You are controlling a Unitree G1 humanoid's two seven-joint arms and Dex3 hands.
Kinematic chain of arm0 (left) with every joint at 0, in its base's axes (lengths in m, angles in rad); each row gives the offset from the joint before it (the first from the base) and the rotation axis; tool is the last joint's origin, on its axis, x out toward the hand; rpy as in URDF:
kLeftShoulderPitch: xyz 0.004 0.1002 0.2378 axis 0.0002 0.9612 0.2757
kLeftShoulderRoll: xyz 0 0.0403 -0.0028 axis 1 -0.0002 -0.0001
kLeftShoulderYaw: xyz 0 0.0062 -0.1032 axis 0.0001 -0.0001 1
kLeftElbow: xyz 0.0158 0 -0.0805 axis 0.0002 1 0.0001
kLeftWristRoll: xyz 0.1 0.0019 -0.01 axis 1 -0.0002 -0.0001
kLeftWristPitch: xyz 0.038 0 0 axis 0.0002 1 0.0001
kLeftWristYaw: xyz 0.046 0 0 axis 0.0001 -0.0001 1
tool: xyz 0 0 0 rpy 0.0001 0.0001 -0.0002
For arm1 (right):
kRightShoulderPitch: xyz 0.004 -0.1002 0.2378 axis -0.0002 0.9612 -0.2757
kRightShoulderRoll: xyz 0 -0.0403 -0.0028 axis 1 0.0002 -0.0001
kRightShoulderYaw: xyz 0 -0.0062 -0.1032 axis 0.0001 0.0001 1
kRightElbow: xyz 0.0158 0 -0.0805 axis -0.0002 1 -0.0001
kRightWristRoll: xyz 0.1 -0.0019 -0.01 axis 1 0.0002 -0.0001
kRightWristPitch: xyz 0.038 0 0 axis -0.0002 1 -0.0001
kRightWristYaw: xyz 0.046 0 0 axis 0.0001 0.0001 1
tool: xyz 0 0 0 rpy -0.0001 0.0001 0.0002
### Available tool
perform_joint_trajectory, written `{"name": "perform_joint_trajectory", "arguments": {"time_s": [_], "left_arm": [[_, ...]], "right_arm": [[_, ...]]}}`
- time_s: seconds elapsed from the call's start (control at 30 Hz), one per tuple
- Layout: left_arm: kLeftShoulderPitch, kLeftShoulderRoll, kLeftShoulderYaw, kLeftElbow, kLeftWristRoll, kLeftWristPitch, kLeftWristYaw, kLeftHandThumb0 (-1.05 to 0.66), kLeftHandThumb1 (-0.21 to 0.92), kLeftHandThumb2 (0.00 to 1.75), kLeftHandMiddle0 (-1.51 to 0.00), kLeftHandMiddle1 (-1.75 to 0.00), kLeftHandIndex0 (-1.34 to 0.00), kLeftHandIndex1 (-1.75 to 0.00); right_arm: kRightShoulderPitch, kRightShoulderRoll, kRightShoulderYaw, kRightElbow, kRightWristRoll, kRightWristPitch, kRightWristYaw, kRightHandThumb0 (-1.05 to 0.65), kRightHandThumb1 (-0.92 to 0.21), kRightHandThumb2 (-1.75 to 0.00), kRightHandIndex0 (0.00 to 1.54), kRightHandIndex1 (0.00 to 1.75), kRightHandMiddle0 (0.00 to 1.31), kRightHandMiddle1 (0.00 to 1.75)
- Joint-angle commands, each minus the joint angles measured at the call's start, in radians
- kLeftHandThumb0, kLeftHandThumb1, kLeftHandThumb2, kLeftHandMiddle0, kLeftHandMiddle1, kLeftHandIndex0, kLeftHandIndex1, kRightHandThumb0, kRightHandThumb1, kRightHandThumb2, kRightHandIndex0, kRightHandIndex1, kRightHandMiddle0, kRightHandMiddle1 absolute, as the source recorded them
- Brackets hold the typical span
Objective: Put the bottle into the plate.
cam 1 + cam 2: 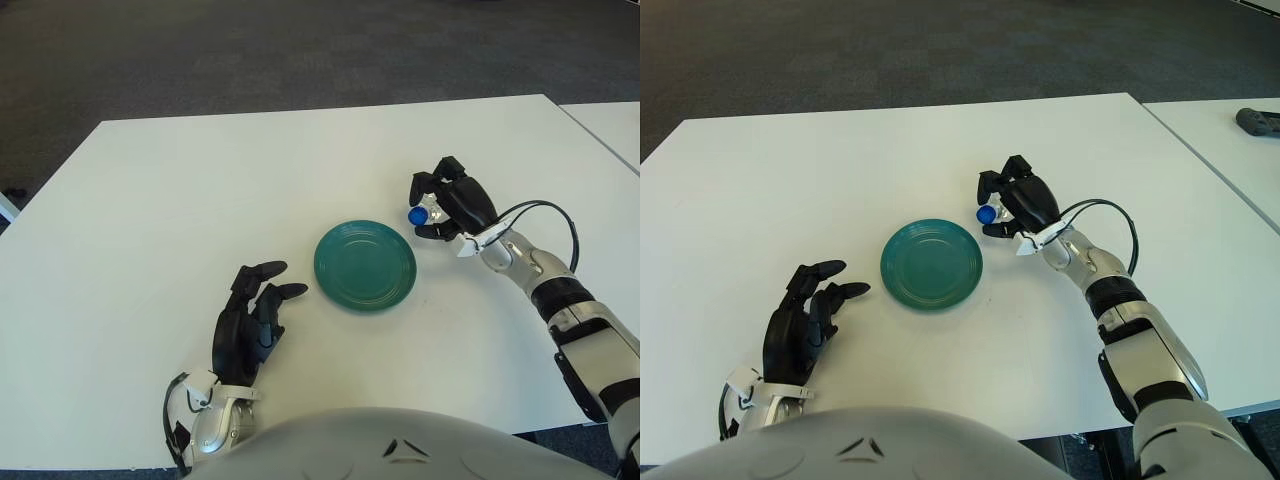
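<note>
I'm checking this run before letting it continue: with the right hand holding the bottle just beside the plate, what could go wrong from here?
1. The right hand covers most of the bottle; only its blue cap and part of its clear body show, so the hold may be shallow and it could slip out.
2. The bottle is beside the green plate, off its right rim; released early, it would land on the table.
3. The plate is shallow, so a dropped bottle might roll off.

The left hand shows left of the plate, open.

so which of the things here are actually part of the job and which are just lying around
Part of the job:
- bottle, blue cap showing, held in the right hand
- green plate, nothing on it

Just there:
- left hand, idle, left of the plate
- dark object on the neighbouring table
</note>
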Motion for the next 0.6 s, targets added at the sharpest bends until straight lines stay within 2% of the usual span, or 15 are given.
{"name": "perform_joint_trajectory", "arguments": {"time_s": [0.0, 0.57], "left_arm": [[-0.015, 0.007, 0.007, 0.008, -0.004, 0.002, -0.004, -0.85, 0.92, 0.63, -0.63, -1.12, -0.33, -1.19], [-0.048, 0.004, 0.011, 0.060, 0.018, -0.031, -0.002, -0.84, 0.92, 0.63, -0.62, -1.13, -0.33, -1.20]], "right_arm": [[0.005, -0.017, -0.036, -0.052, 0.027, -0.005, 0.007, -0.16, -0.24, -1.40, 1.31, 1.75, 1.09, 1.75], [0.040, -0.018, -0.115, -0.181, 0.065, 0.000, 0.065, -0.23, -0.33, -1.28, 1.30, 1.75, 1.07, 1.75]]}}
